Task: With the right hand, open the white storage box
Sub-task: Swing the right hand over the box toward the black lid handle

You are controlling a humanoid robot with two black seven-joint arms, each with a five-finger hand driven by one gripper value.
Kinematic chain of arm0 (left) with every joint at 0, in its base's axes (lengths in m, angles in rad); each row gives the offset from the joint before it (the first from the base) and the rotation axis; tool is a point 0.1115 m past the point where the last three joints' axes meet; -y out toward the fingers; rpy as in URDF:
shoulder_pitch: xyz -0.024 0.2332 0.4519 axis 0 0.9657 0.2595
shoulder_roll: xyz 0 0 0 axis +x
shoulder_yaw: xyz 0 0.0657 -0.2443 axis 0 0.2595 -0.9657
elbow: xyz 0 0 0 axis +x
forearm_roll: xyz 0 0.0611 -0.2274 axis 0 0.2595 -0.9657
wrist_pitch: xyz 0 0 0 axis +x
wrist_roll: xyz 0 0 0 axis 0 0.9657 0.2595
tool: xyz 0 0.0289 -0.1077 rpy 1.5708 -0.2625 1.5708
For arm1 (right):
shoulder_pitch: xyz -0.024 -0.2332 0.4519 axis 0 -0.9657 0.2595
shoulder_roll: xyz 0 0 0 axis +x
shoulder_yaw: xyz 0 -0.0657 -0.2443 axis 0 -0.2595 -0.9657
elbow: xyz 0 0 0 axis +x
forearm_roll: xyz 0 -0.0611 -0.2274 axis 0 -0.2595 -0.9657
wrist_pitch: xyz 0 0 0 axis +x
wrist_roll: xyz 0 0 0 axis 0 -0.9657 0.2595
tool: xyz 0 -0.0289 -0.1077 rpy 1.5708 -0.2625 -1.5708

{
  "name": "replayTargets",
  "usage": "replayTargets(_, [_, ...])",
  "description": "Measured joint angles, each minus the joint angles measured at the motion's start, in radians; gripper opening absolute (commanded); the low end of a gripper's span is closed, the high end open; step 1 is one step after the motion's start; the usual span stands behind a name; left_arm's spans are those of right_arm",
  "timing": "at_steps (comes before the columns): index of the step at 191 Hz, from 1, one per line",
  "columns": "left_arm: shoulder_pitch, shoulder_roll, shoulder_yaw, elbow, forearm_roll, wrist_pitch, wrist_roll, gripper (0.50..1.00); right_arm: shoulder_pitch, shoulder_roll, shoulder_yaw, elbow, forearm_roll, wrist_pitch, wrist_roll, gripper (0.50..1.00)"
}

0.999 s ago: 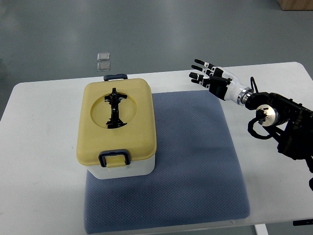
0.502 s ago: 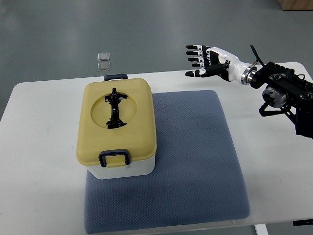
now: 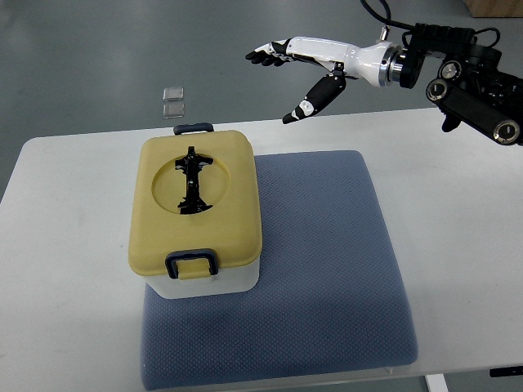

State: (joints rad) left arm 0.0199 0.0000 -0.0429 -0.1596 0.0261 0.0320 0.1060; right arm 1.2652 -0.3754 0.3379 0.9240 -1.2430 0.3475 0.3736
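A white plastic storage box [image 3: 214, 282] with a mustard-yellow lid [image 3: 194, 204] stands on the left part of a blue-grey textured mat [image 3: 327, 269], which lies on a white table [image 3: 73, 261]. The lid sits flat on the box and covers it fully. In the middle of the lid is a round recess, and a black folding handle [image 3: 190, 181] lies flat in it, running from the far side toward the near side. A dark blue latch [image 3: 191, 263] sits at the near edge of the lid, and a second dark blue latch [image 3: 193, 128] shows at the far edge.

The right hand [image 3: 298, 69], white with black fingertips, reaches in from the upper right on a black and silver arm [image 3: 458, 69]. It hangs in the air beyond the far edge of the table, well apart from the box and to its far right. Its fingers [image 3: 274, 51] are stretched out and spread toward the left, and the thumb [image 3: 315, 96] angles down toward the table. It holds nothing and touches nothing.

On the grey floor [image 3: 82, 49] beyond the table, just past the far latch, lie two small pale square pieces [image 3: 172, 101], one close behind the other. A brown cardboard corner [image 3: 494, 6] shows at the top right edge of the view.
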Motion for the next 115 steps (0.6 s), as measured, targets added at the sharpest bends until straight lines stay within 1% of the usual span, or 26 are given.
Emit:
replayTargets(27, [0.000,0.000,0.000,0.000,0.000,0.000,0.000,1.000,0.109,-0.002,-0.123,0.063,-0.054,-0.002,0.023,0.932])
replayTargets(62, [0.000,0.000,0.000,0.000,0.000,0.000,0.000,1.000,0.234,0.017,-0.202,0.116,-0.110,-0.004,0.045,0.932])
replayTargets(90, [0.000,0.000,0.000,0.000,0.000,0.000,0.000,1.000,0.315,0.084,-0.227,0.122,-0.120,-0.008,0.062,0.932])
replayTargets(115, [0.000,0.000,0.000,0.000,0.000,0.000,0.000,1.000,0.344,0.144,-0.244,0.122,-0.168,-0.009,0.069,0.932])
